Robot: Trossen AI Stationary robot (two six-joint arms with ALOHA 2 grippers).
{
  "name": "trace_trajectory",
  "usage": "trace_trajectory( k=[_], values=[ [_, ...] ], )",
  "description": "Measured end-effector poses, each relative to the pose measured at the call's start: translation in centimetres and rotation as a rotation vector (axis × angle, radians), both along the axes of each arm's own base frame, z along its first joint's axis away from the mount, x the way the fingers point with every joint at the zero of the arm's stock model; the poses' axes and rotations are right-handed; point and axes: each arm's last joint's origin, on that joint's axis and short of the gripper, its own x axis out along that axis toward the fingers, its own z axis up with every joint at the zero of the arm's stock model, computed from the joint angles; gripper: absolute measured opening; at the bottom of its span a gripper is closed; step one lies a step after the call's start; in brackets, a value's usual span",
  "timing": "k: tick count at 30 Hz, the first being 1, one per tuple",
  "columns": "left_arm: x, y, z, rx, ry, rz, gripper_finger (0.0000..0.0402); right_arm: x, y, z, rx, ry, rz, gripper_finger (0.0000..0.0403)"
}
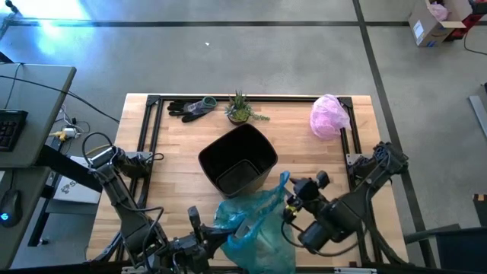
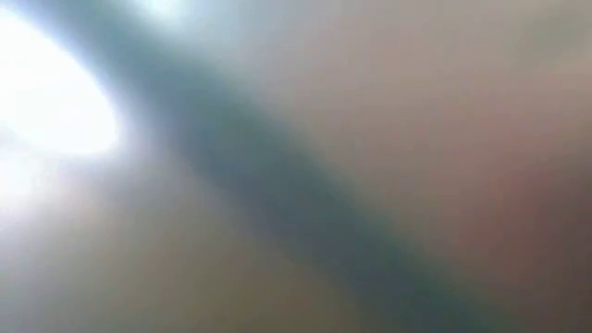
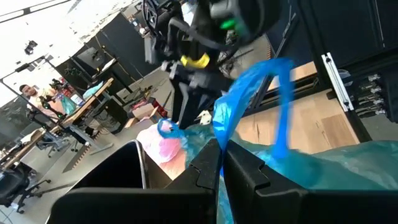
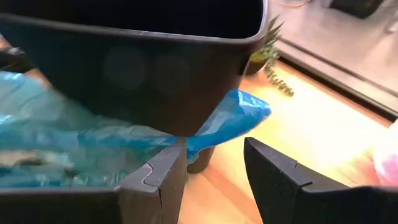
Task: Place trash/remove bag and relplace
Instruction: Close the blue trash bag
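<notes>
The teal bag [image 1: 255,228] hangs from my left gripper over the table's near edge, just in front of the black bin [image 1: 238,160], and its blue drawstring loop [image 3: 283,106] stands up. My left gripper [image 3: 221,158] is shut on the bag, raised over the near edge [image 1: 209,242]. My right gripper [image 4: 214,165] is open beside the bag's right side [image 1: 291,207], pointing at the bin [image 4: 137,62] with a blue flap of the bag [image 4: 239,115] ahead of its fingers. I see no trash. The low view is a teal and grey blur. My left gripper pinches a bunched blue fold of the bag's top edge [image 3: 219,124] between its two fingers, which come in nearly level from the table's left near side. The fold rises above the fingers. The rest of the bag hangs slack below the gripper.
A pale pink bag [image 1: 329,116] sits at the far right. A small green plant [image 1: 240,108] and dark gloves [image 1: 190,108] lie along the far edge. A black metal frame [image 1: 152,129] borders the table. A desk with a keyboard [image 1: 30,114] stands to the left.
</notes>
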Motion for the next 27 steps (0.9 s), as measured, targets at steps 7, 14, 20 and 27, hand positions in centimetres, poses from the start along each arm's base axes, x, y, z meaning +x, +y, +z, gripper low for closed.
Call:
trace_trajectory(
  k=[7, 14, 20, 27],
  values=[
    [-0.1, -0.1, 0.0, 0.009, 0.004, -0.005, 0.0, 0.4, -0.4, -0.7, -0.065, -0.076, -0.034, 0.0146],
    [-0.1, -0.1, 0.0, 0.008, 0.004, -0.005, 0.0, 1.1, -0.6, -0.6, -0.054, -0.124, -0.05, 0.0146],
    [-0.1, -0.1, 0.0, 0.001, 0.001, -0.004, 0.0, 2.4, -0.6, -0.6, -0.043, -0.137, -0.016, 0.0144],
    [-0.1, -0.1, 0.0, -0.002, 0.0, -0.004, 0.0, 3.1, -1.2, -0.6, -0.091, -0.052, 0.039, 0.0038]
  ],
)
